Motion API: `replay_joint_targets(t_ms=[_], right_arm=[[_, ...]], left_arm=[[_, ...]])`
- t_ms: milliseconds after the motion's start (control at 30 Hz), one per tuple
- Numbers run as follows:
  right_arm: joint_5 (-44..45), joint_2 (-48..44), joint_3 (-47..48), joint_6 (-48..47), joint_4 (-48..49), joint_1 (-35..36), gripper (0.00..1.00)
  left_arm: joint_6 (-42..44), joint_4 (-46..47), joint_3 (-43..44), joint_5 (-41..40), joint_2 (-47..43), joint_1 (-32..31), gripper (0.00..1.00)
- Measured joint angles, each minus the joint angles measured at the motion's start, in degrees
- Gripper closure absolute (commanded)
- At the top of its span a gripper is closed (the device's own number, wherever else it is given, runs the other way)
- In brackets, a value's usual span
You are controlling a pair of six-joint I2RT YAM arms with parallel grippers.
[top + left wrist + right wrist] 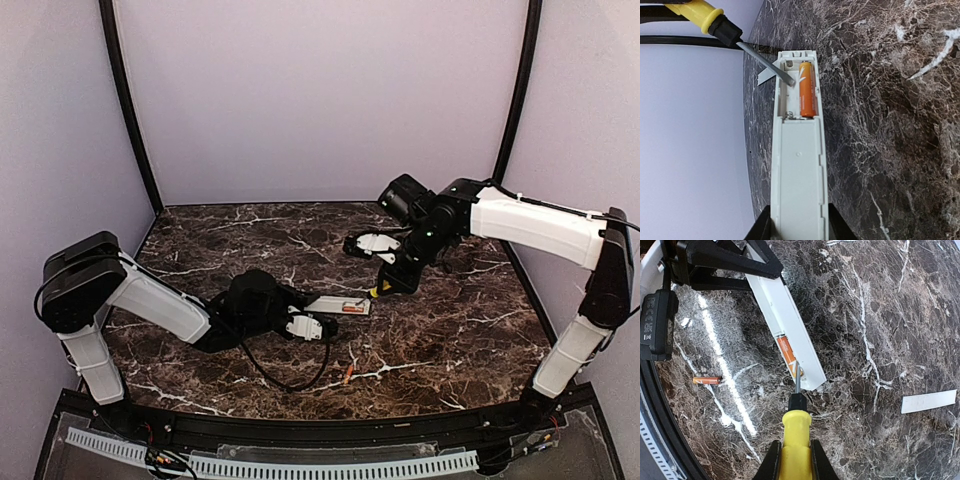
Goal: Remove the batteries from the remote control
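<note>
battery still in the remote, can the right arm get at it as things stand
Probably yes: the cover is off, and the screwdriver in the right end effector has its tip beside the battery.

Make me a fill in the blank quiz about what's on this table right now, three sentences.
The remote control, gripped by the left gripper, holds ____ battery in its recess.
The right gripper holds a screwdriver with a ____ handle.
The loose battery on the table is ____.
Missing words: one, yellow, orange.
</note>
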Motion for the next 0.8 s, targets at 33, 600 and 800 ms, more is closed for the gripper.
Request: replay_joint_targets(t_ms=[33, 600, 800], right_arm=[[0.2, 0.0, 0.0, 0.2, 0.0, 0.0, 1.0], [-0.1, 0.0, 0.0, 0.5, 0.1, 0.6, 1.0], [-0.9, 0.0, -0.1, 0.3, 0.1, 0.7, 1.0]], left_arm=[[-0.2, -0.2, 0.1, 0.0, 0.0, 0.0, 1.0], [-1.8, -1.2, 0.2, 0.4, -0.7, 0.0, 1.0], [-1.7, -1.4, 0.2, 0.8, -0.7, 0.0, 1.0]])
